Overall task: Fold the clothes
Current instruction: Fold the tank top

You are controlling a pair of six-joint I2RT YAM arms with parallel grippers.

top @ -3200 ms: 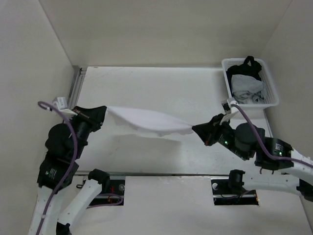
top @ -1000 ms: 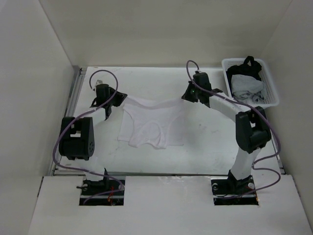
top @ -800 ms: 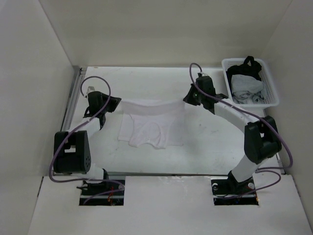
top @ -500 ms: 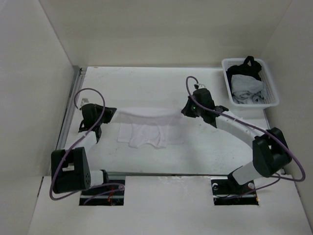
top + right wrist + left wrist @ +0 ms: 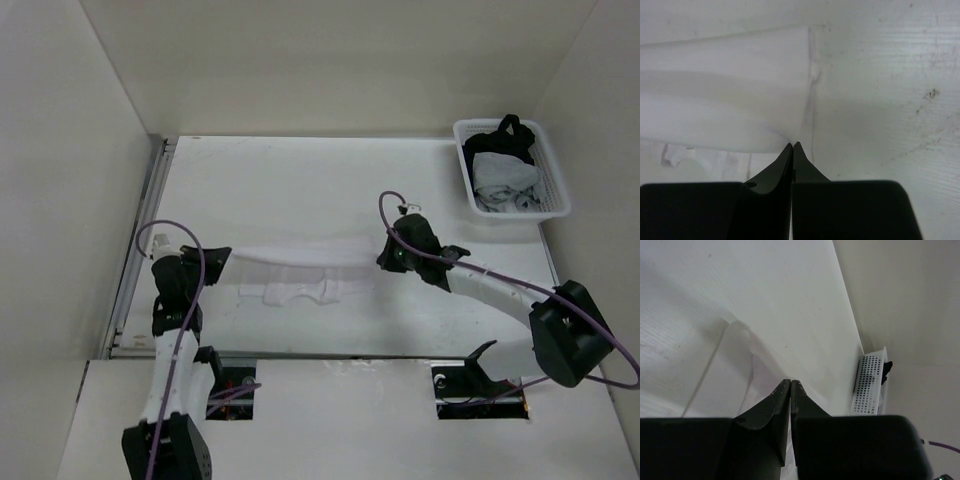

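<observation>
near centre of the table [image 5: 300, 180]: the clothes [image 5: 318, 288] sit here. One white garment, strung left to right between the two claws. Its near part lies rumpled on the surface; its far edge is pulled into a taut band.
left gripper [image 5: 790, 383]: jaws pressed together, no gap in its wrist view. Cloth creases run right into the tips, so I read it as pinching the garment's left end.
right gripper [image 5: 793, 145]: jaws together too, tips right at the cloth's right edge. Reads as a pinch on the right end.
height: both claws are held above the surface, the left one higher, over the near half of the table.
far right: basket [image 5: 520, 213] holding a dark item [image 5: 500, 140] and a pale item [image 5: 503, 175], well apart from the work, neither arm near it.
done: garment is out on the table and gripped at two ends. In the top view the held edge sits just far of the flat part. Looks like the first fold in hand, far edge heading for the near edge.
not done: held edge not laid down, nothing released, lower layer wrinkled and not squared.
left to do: set the edge down, let go, then probably a crosswise fold or two. Basket items presumably after that.
progress call: early.
risk: thin fabric, may drag or bunch on release.
</observation>
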